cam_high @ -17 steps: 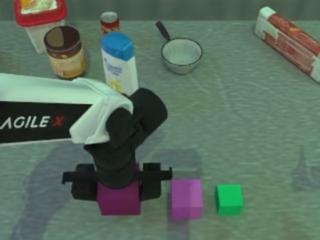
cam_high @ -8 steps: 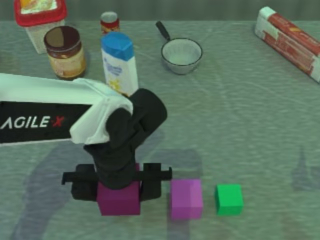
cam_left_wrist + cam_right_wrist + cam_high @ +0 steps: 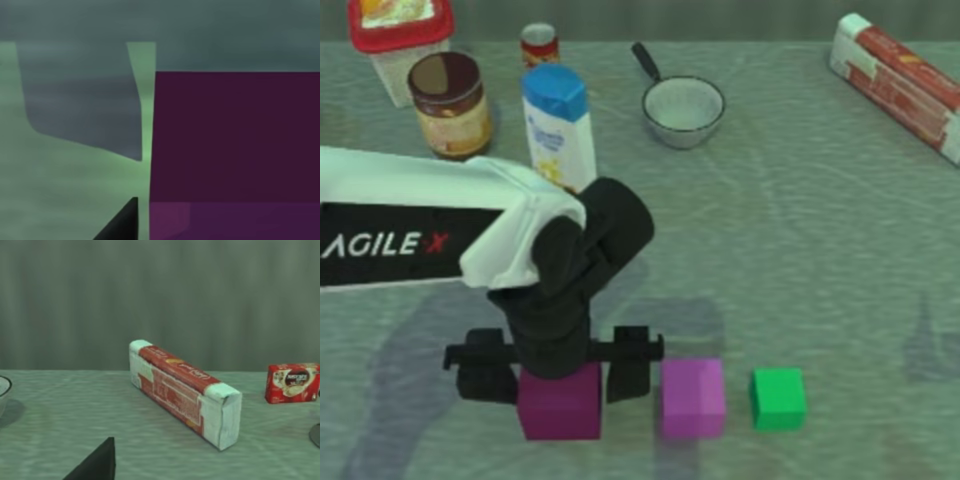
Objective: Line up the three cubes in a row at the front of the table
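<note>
1. Top view showed the dark purple cube (image 3: pixel 558 402), pink cube (image 3: pixel 693 398) and green cube (image 3: pixel 778 398) in a row at the worktop (image 3: pixel 820 250) front.
2. Left gripper (image 3: pixel 558 372) was spread around the dark purple cube, apparently clear of it.
3. Row looked complete; only pulling the arm away was left. Right gripper was out of view.
</note>
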{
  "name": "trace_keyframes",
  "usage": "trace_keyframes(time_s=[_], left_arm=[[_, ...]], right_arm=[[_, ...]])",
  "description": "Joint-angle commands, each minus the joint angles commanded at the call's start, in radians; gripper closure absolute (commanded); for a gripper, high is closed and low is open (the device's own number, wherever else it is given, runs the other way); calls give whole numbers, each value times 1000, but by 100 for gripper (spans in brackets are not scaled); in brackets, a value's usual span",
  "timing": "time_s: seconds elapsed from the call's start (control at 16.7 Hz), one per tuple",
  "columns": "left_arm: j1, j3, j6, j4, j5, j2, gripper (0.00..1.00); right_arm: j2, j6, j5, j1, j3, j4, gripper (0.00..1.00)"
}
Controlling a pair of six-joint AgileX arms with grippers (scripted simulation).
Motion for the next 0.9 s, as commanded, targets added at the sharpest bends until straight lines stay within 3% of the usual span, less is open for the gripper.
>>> trace_keyframes(time_s=[0.6,0.9], left_arm=[[-1,15,-1,-17,0,-6,0],[11,126,-7,-209,0,-71,0]], right_arm=[[0,0,0,0,0,0,0],[0,0,0,0,0,0,0]])
